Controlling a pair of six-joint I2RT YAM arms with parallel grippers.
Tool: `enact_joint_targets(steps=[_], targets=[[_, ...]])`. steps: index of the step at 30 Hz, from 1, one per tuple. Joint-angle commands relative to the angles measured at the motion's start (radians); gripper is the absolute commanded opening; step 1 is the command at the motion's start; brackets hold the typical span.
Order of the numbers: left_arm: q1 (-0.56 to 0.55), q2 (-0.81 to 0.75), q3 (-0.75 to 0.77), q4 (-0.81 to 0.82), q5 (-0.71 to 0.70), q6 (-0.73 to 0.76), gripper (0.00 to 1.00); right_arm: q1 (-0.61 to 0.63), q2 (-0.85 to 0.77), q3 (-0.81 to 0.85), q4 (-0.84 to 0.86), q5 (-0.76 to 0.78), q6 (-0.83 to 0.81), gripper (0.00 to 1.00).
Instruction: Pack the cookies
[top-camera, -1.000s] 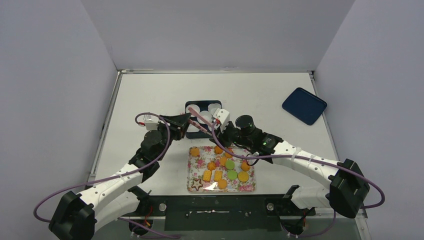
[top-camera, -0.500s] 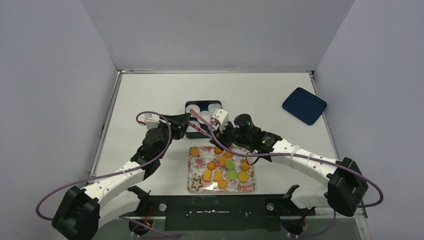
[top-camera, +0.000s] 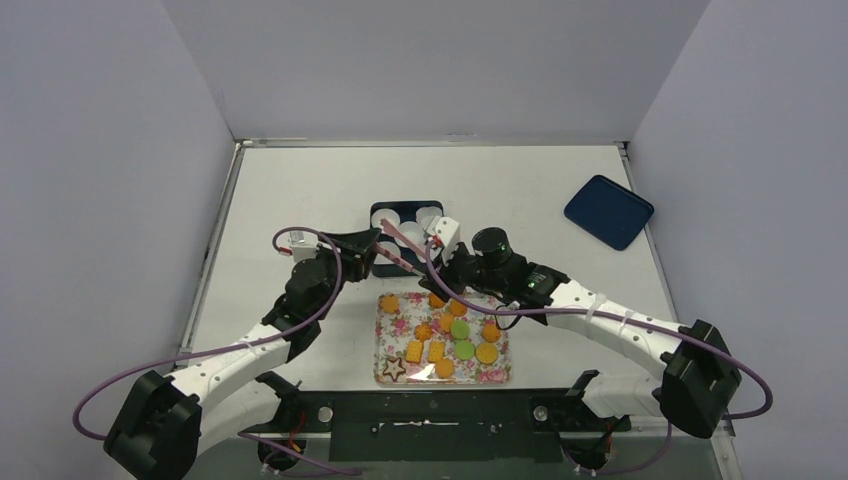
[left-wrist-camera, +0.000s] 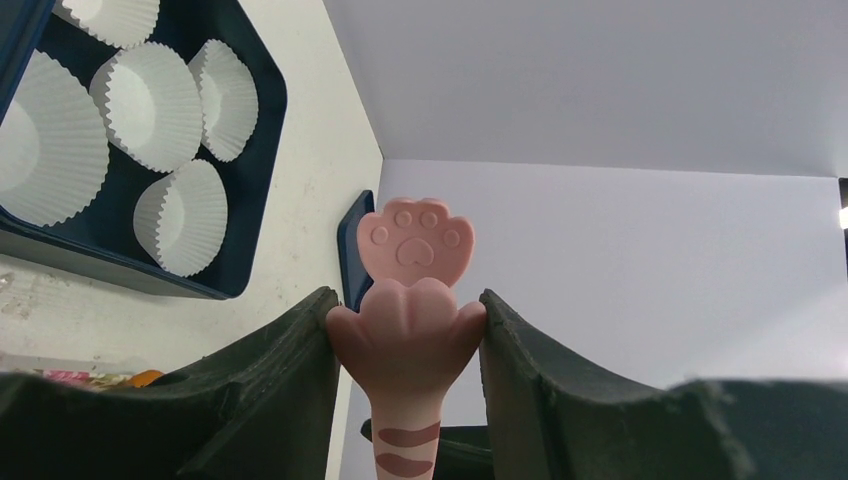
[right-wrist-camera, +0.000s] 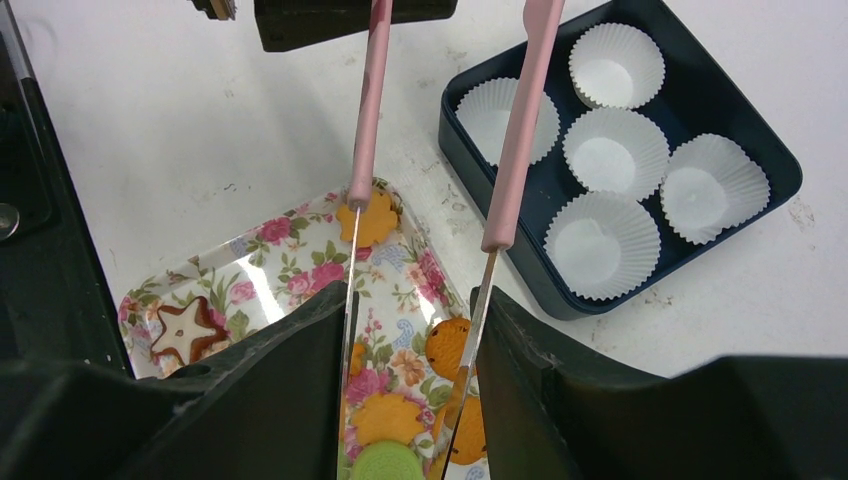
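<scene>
tongs (right-wrist-camera: 370, 100) over dark box of paper cups

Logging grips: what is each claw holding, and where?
The left claw clamps the pink tongs at the paw-shaped end; right claw presses both arms lower down.

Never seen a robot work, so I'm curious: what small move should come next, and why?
Probably open the left gripper to leave the pink tongs in the right one: their tips are still in the left gripper, over the dark box, and the paper cups are empty.
</scene>
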Motion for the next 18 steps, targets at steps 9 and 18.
enact_joint_targets(steps=[9, 18], targets=[[0.052, -0.038, -0.007, -0.068, 0.006, 0.091, 0.71, 0.003, -0.096, 0.068, -0.093, -0.01, -0.008, 0.42], [0.17, -0.149, 0.163, -0.417, 0.031, 0.478, 0.89, 0.005, -0.106, 0.093, -0.326, 0.017, 0.006, 0.42]])
